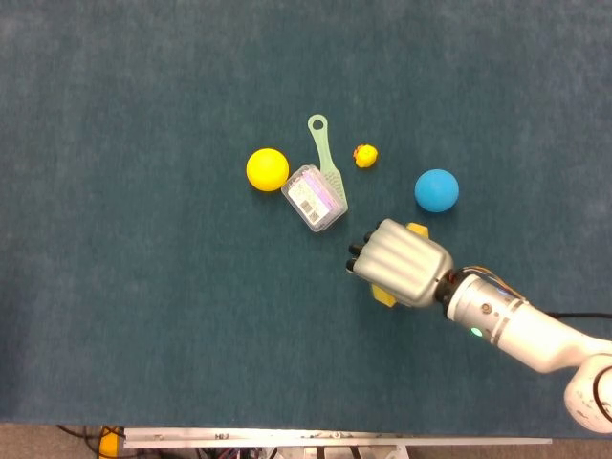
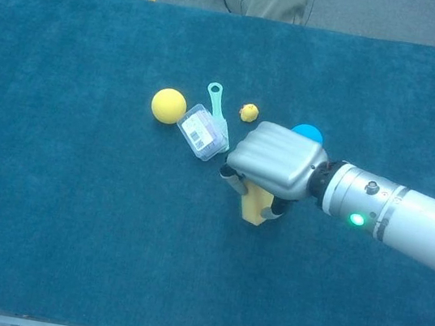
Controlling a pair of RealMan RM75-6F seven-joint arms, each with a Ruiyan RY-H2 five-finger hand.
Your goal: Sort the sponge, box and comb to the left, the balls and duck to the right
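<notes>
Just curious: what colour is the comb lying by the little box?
Pale mint green. The comb shows best in the head view, beside the box.
</notes>
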